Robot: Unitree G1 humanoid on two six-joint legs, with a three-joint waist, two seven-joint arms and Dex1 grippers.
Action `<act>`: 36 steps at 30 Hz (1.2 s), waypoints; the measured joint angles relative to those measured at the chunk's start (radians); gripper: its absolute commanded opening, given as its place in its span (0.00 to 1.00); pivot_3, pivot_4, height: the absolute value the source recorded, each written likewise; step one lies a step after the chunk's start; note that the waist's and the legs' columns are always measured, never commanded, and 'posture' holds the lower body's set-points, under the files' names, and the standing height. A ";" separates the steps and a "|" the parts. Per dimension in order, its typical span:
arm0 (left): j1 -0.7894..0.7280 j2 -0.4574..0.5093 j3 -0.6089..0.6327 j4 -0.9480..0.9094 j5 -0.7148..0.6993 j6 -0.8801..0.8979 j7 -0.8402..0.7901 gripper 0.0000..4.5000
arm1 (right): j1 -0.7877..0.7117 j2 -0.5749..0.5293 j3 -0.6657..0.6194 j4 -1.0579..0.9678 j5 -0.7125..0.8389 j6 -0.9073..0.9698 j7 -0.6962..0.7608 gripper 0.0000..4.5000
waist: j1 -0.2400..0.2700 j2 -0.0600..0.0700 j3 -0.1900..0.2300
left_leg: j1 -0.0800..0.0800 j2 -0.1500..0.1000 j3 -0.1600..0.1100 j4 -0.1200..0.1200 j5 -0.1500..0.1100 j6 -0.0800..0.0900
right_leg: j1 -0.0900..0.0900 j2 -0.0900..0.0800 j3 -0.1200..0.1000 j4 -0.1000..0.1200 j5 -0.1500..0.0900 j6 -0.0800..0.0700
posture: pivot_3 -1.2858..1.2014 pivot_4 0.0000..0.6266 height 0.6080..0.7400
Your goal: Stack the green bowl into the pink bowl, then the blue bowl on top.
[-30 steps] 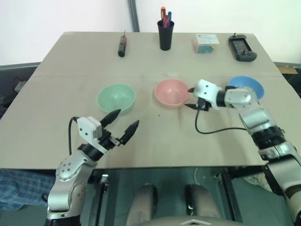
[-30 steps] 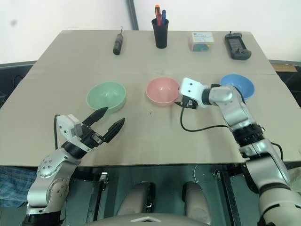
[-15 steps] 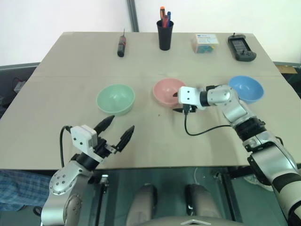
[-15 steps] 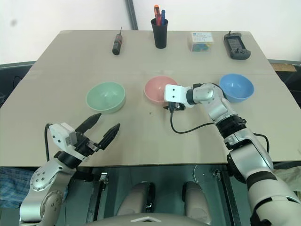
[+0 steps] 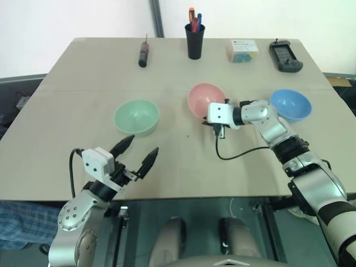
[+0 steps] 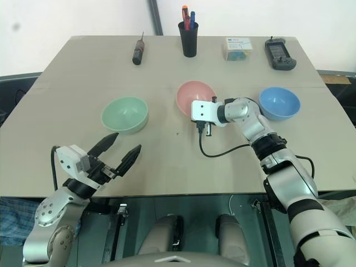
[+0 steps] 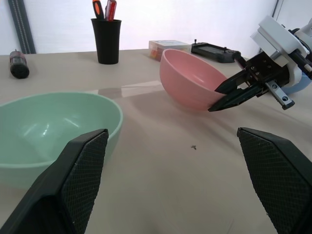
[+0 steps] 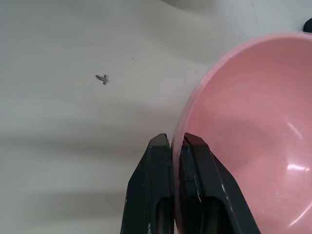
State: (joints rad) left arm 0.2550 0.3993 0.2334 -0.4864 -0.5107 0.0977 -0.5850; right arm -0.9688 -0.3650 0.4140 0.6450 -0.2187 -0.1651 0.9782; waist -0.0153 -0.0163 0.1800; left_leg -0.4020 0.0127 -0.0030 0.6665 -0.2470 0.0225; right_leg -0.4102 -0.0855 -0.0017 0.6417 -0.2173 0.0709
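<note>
We see a brightly and evenly lit scene, with soft, faint shadows on the pale table [image 5: 67,111] and a washed-out white wall behind. Small glints of glare sit inside the pink bowl [image 8: 253,136] and the green bowl [image 7: 48,131], perhaps from overhead lamps. Close to the left wrist camera, the textured fingers [image 7: 80,161] look slightly soft.

Both head views look forward and down from above the near edge of the beige rectangular counter [image 5: 67,111], taking in its whole top to the white wall behind. The left wrist view sits low, close to the counter, facing across it past the round mint-green plastic bowl [image 7: 53,134] toward the tilted round pale pink plastic bowl [image 7: 190,83]. The right wrist view looks steeply down, very near that pink bowl's rim. All four views share the pink bowl.
</note>
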 measured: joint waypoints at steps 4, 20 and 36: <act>-0.010 0.001 -0.003 0.001 0.001 -0.002 -0.004 1.00 | 0.009 -0.032 0.003 -0.071 -0.002 -0.003 0.047 0.02 | 0.001 0.001 0.001 | -0.001 0.000 -0.001 0.000 0.000 0.000 | -0.001 0.000 0.000 0.000 0.000 0.001 | 0.52 0.24 1.00; -0.102 0.017 -0.038 0.072 0.001 0.005 -0.058 1.00 | 0.246 -0.182 0.087 -0.826 0.015 0.488 0.274 0.02 | 0.002 0.001 0.001 | -0.001 0.000 -0.004 0.000 0.000 0.000 | -0.001 0.000 -0.001 0.000 -0.002 -0.003 | 0.52 0.24 1.00; -0.136 0.033 -0.047 0.090 0.001 0.020 -0.090 1.00 | 0.246 -0.180 0.109 -0.855 0.028 0.591 0.248 0.98 | 0.002 0.001 0.001 | -0.001 0.000 -0.005 0.000 0.000 0.000 | -0.001 0.000 -0.001 0.000 -0.001 -0.002 | 0.52 0.24 1.00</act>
State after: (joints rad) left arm 0.1187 0.4327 0.1869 -0.3965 -0.5101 0.1174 -0.6748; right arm -0.7228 -0.5453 0.5232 -0.2104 -0.1905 0.4259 1.2264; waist -0.0129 -0.0155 0.1806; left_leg -0.4034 0.0124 -0.0075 0.6667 -0.2470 0.0224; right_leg -0.4111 -0.0859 -0.0027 0.6413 -0.2186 0.0690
